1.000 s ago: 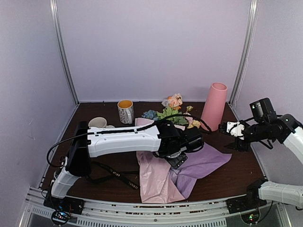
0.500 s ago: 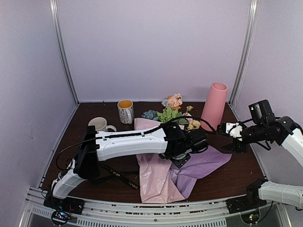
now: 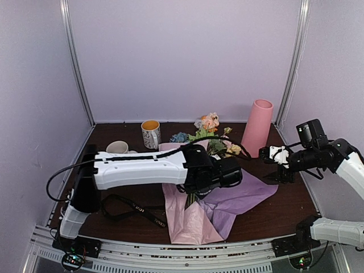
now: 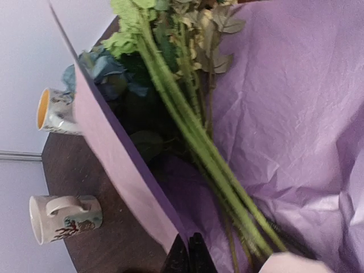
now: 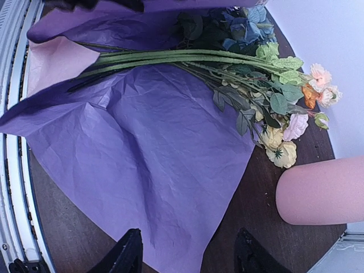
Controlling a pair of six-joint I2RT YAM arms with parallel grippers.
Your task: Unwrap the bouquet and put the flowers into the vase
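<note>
The bouquet (image 5: 193,74) lies partly opened at the middle of the table (image 3: 284,213). Its tissue paper (image 5: 142,159) is only partly spread out, and the flowers (image 5: 284,96) rest on it with their heads toward the back wall. The only writing I can find is pale lettering on the black ribbon (image 3: 136,211), which lies loose on the wood at front left, and it is too small to read. The two mugs carry printed patterns, but I can make out no words on them.

My left arm reaches low across the table from the left, its wrist over the near end of the stems (image 4: 193,125). My left pincer (image 4: 189,253) is clenched tight. A raised edge of the pink sheet runs right down to its tips, but I cannot tell whether that edge is pinched. My right arm comes in from the right with its elbow bent. My right pincer (image 5: 187,256) is held above the lilac sheet with its fingers spread and nothing between them.

The paper is thin and creased, lilac on one face and pale pink on the other. The stems are long, green and faintly fuzzy. They fan out into green leaves and small peach, yellow, orange and dusty-blue blooms. The vase (image 3: 257,128), a plain matte pink cylinder, stands upright at back right, near the flower heads. One mug (image 3: 151,133) has a yellow-orange inside and stands at the back. The other mug (image 3: 116,147) is cream and sits further left.
</note>
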